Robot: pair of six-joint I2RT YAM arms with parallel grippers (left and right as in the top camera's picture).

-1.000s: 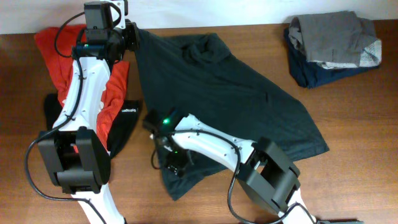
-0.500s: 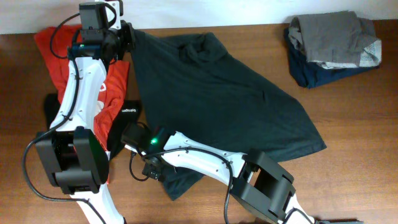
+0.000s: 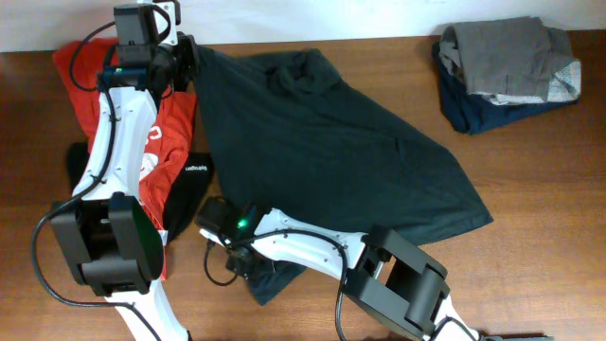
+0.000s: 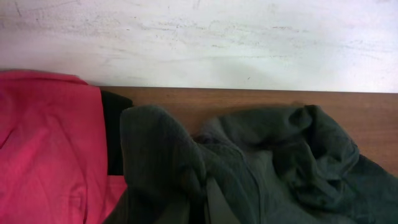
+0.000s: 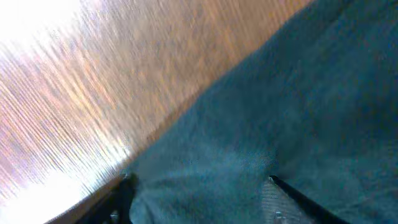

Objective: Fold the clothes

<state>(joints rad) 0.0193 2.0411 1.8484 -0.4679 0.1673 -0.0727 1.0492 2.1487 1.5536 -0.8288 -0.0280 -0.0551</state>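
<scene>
- Across the middle of the table (image 3: 530,189) lies the black T-shirt (image 3: 341,156), spread wide but skewed. Its collar is rumpled at the far edge and one corner trails off to the near left.
- Over the last second the shirt's right-hand edge has crept a little to the left. Its far-left corner has also been drawn further towards the far-left of the table.
- The left gripper (image 3: 187,59) sits at that far-left corner. Its wrist view shows the cloth gathered into a tight bunch right at the bottom of the picture, so I judge it clamped on the shirt, though the fingers themselves are hidden.
- The right gripper (image 3: 241,268) has slid left along the near hem and now sits at the shirt's near-left edge.
- Its wrist view is smeared with motion. Both fingers show with dark cloth between them, but I cannot tell whether the claw is pinching the hem or only resting over it.
- To my eye the two arms are stretching the left side straight, a flattening step ahead of any fold, and no fold has been made yet.
- Just left of the shirt, under the left arm, lies the red T-shirt (image 3: 163,142).
- Well apart at the far right sits the grey folded garment (image 3: 507,57).
</scene>
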